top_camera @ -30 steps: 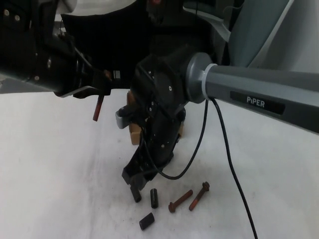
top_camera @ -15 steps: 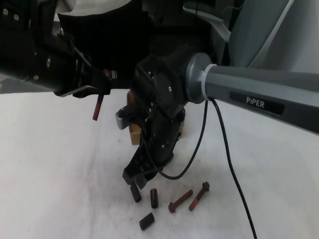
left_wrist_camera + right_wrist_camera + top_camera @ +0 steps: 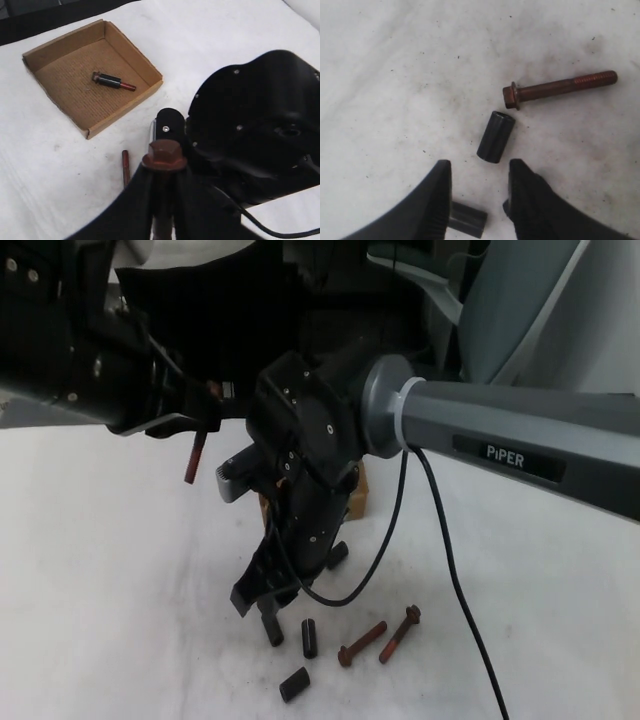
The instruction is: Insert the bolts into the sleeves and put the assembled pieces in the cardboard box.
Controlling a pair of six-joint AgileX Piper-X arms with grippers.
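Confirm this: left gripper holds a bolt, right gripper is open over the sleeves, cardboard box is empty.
The cardboard box is not empty: the left wrist view shows one assembled piece in it. The left gripper holds a bolt and the right gripper is open over the sleeves.

Assembled piece (image 3: 113, 81) in cardboard box (image 3: 70, 102)

Rusty bolts (image 3: 362, 642), black sleeves (image 3: 496, 136) lie loose; assembled piece (image 3: 113, 81) in cardboard box (image 3: 65, 38).
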